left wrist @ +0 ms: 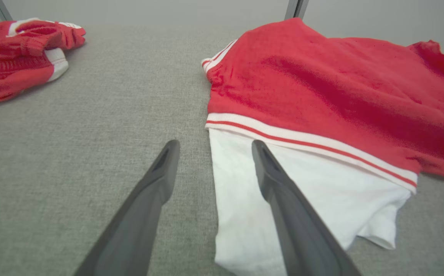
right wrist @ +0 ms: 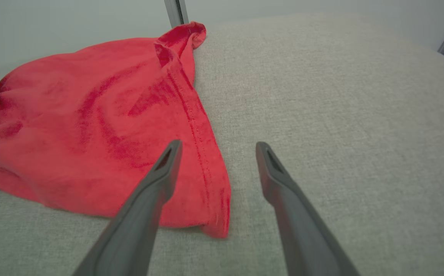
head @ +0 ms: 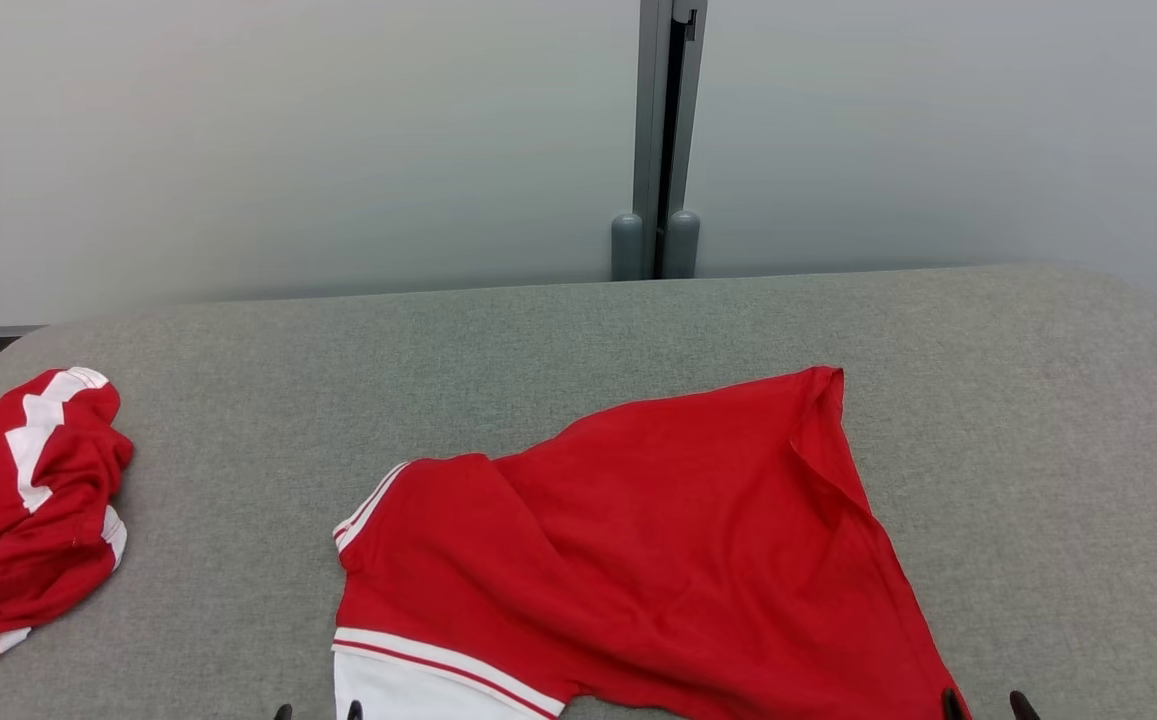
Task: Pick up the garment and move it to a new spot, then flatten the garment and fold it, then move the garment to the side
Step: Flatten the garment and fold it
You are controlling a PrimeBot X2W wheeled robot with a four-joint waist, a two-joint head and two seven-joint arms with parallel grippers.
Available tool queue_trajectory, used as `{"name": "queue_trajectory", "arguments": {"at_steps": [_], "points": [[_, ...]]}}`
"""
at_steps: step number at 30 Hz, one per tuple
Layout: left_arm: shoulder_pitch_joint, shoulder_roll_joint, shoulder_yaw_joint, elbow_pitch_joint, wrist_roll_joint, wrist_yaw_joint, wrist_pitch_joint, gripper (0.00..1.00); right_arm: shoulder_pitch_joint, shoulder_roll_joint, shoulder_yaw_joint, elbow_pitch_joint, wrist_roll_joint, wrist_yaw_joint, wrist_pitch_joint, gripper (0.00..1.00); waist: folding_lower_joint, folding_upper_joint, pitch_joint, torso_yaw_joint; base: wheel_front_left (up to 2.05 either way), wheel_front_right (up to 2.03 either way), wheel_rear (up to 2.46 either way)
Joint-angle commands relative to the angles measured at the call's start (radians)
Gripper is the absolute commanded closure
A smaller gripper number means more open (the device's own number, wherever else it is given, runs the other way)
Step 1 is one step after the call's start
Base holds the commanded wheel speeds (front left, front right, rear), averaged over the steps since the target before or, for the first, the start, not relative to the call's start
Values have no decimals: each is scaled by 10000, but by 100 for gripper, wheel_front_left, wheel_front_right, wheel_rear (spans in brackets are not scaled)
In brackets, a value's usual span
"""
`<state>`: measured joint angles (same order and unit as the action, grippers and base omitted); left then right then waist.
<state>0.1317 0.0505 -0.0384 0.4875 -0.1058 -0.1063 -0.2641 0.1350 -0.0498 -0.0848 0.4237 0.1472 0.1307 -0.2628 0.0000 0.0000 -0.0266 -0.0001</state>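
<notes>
Dark and long, the two fingers of the left gripper [left wrist: 215,145] stand spread wide apart with nothing held between them. In the left wrist view, one finger hangs over bare grey woven tabletop [left wrist: 91,126], the other over the white panel at the near left edge of the red knit garment [left wrist: 321,88]. Whether that finger touches the cloth cannot be told.

The right gripper [right wrist: 218,145] is likewise spread wide and empty. In the right wrist view, its left finger lies over the garment's stitched red hem, near the near right corner, and its right finger over bare tabletop.

From the head view, the red knit garment sits in the middle of the tabletop towards the near edge, spread loosely and creased. A white-striped cuff shows at its left, a red-and-white striped band runs above the white panel, and its far corner is folded over. The tips of both grippers peek up at the bottom edge, one at each near corner of the garment.

A crumpled red and white cloth bundle [head: 28,510] lies well apart at the far left edge of the tabletop. Behind the tabletop, a grey metal post [head: 660,140] stands between pale wall panels.
</notes>
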Motion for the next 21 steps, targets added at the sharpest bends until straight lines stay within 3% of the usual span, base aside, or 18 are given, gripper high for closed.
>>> {"name": "queue_trajectory", "arguments": {"at_steps": [1,8,21], "points": [[65,0,-55,289,-102,-40,-4,0,-166,-12,-14,383,75,1,-27,0,0,0,17,-16,0,0,0],[75,-1,-291,1084,-367,-80,-4,0,-363,-12,198,1526,535,1,-27,0,0,0,49,-33,0,0,0],[-261,-9,-923,2013,-1319,-216,18,0,-726,-10,842,2571,1352,1,-12,0,0,0,83,-53,0,0,0]]}}
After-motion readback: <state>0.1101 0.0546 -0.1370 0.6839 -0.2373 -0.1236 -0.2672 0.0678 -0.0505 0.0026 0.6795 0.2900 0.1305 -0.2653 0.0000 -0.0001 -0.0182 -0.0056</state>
